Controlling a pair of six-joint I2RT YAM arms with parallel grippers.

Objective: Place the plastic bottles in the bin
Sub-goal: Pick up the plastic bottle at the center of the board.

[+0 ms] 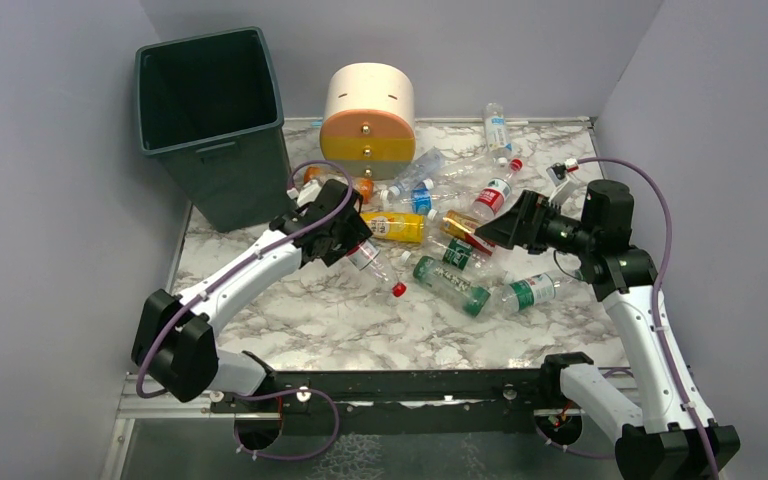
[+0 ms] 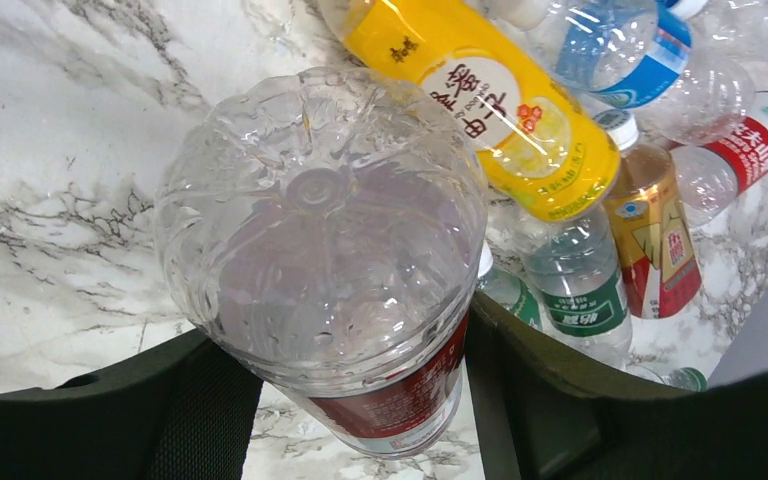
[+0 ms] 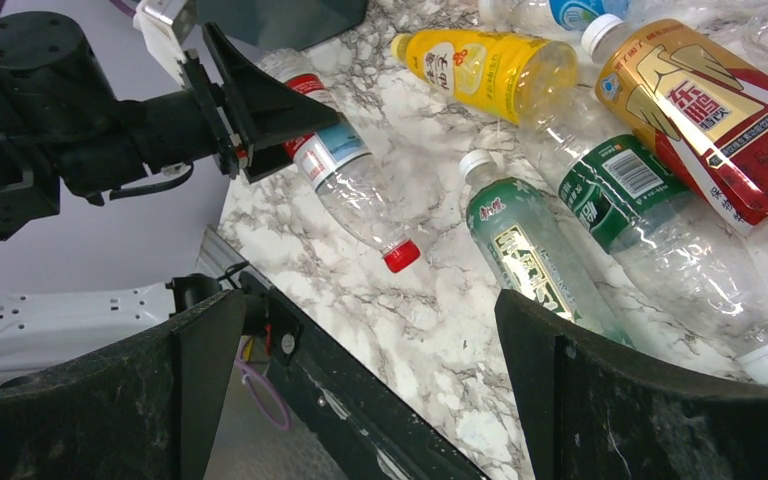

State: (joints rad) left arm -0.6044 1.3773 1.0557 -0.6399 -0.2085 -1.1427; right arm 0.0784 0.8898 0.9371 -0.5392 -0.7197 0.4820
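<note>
My left gripper (image 1: 345, 240) is shut on a clear bottle with a red label (image 1: 370, 262) and holds it by its body, tilted, red cap (image 1: 398, 290) pointing down at the table. In the left wrist view the bottle's base (image 2: 320, 230) fills the space between my fingers (image 2: 550, 400). The right wrist view shows the same bottle (image 3: 345, 180). My right gripper (image 1: 495, 232) is open and empty above the heap of bottles. The yellow bottle (image 1: 395, 227), the green bottle (image 1: 450, 285) and several others lie mid-table. The dark bin (image 1: 210, 110) stands at the back left.
A round cream, orange and yellow drawer unit (image 1: 367, 115) stands at the back centre, beside the bin. A clear bottle with a blue label (image 1: 497, 128) lies by the back wall. Grey walls close the table on three sides. The black rail (image 1: 390, 385) runs along the near edge.
</note>
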